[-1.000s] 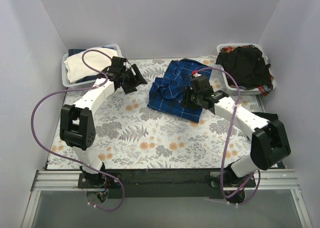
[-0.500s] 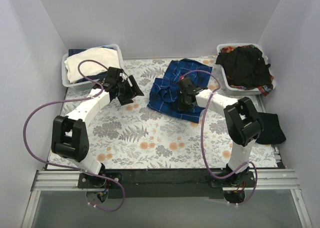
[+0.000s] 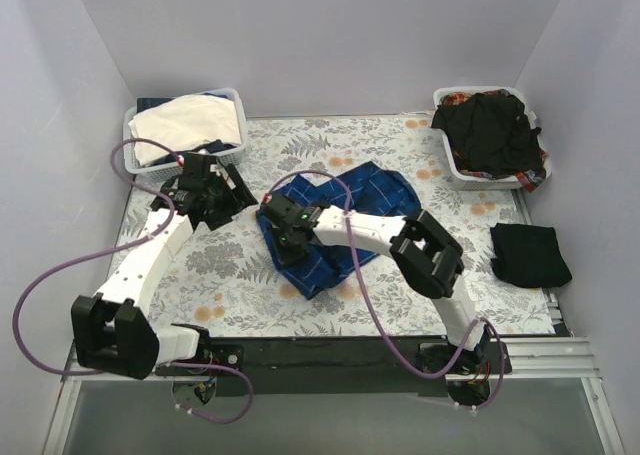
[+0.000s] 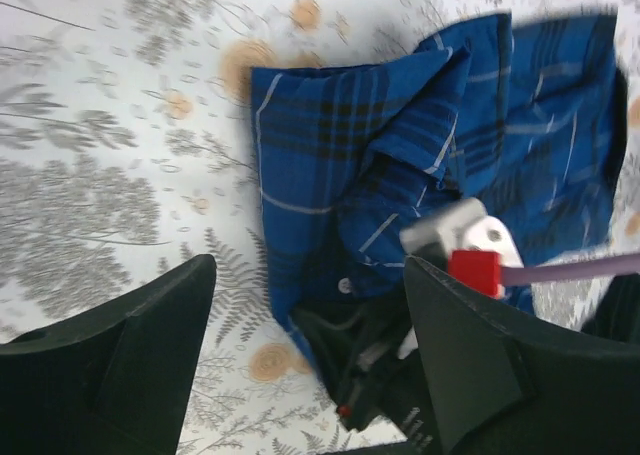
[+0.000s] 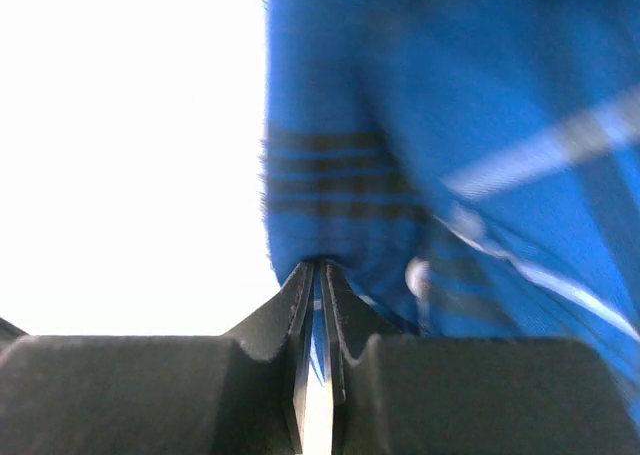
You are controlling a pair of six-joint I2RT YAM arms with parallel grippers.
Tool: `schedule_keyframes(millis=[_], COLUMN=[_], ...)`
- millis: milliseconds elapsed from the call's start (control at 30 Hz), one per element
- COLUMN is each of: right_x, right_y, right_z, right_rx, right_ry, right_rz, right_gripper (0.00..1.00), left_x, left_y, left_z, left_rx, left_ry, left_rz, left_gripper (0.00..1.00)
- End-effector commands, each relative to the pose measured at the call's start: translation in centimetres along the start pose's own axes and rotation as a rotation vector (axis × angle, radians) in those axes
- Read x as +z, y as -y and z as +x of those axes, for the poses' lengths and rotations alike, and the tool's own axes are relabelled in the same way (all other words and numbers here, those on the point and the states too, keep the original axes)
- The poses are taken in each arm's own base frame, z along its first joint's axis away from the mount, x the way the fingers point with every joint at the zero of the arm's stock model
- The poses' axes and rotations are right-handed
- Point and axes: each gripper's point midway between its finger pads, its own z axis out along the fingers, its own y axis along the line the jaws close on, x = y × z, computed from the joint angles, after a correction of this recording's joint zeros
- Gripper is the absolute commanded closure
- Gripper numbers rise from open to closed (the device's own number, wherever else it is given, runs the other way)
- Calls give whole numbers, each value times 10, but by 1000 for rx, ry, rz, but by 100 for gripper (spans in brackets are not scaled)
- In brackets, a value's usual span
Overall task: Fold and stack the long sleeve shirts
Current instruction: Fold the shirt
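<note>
1. Pinching the left hem of the royal-blue plaid cloth shirt (image 3: 350, 200), the right claw (image 3: 288, 231) has its jaws pressed together on a thin fold of fabric. In its wrist view, blue cloth (image 5: 450, 125) sits squeezed in the slit where the right claw (image 5: 313, 270) closes.
2. The shirt lies crumpled around the middle of the floral-patterned table (image 3: 250, 295), bunched in places rather than flat. The right arm reaches across it from the near right corner. My guess is that this lets the gripped edge be drawn leftward to spread the cloth.
3. The left claw (image 3: 215, 190) hangs above the table just left of the shirt, jaws wide apart, with nothing between them. Its camera looks down on the shirt's left part (image 4: 330, 155). It seems placed to take a second edge.
4. A plain black cloth shirt (image 3: 490, 130) is heaped in the white plastic lattice basket (image 3: 480, 182) at the far right corner, waiting its turn.
5. A dark folded piece of cloth (image 3: 530, 255) lies flat by the right edge. It may be the start of the stack, but I cannot tell what garment it is.
6. A second white lattice basket (image 3: 135, 155) at the far left corner holds a cream cloth (image 3: 185, 125).
7. Judgement: this is the flattening stage, and folding of the blue shirt has not begun. So narrow a pinch could slip under tension.
</note>
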Motion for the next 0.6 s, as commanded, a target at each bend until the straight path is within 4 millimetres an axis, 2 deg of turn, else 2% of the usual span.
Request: schedule_keyframes(millis=[0, 33, 67, 133, 200, 267, 367, 500, 567], right_x=[-12, -21, -25, -35, -35, -29, -24, -23, -21], right_y=[-54, -63, -64, -54, -37, -19, 5, 3, 0], right_z=[-44, -62, -69, -80, -82, -69, -66, -83, -92], right_rx=[5, 7, 13, 16, 34, 50, 47, -47, -73], right_ry=[48, 76, 98, 145, 155, 116, 111, 172, 200], right_rz=[-72, -73, -62, -14, 35, 74, 127, 116, 104], right_gripper=[85, 85, 84, 82, 81, 81, 82, 82, 82], left_x=[-43, -47, -50, -55, -54, -54, -54, -50, -48], left_y=[-42, -46, -50, -51, -52, -51, -45, -42, -32], left_z=[-21, -22, -20, -19, -13, -10, -6, 3, 14], left_rx=[-40, -42, -43, -48, -59, -66, -79, -72, -57], left_ry=[161, 173, 173, 179, 161, 155, 143, 112, 64], left_rz=[-143, -153, -160, -153, -149, -134, -96, -59, 11], left_gripper=[21, 20, 20, 20, 20, 20, 21, 21, 21])
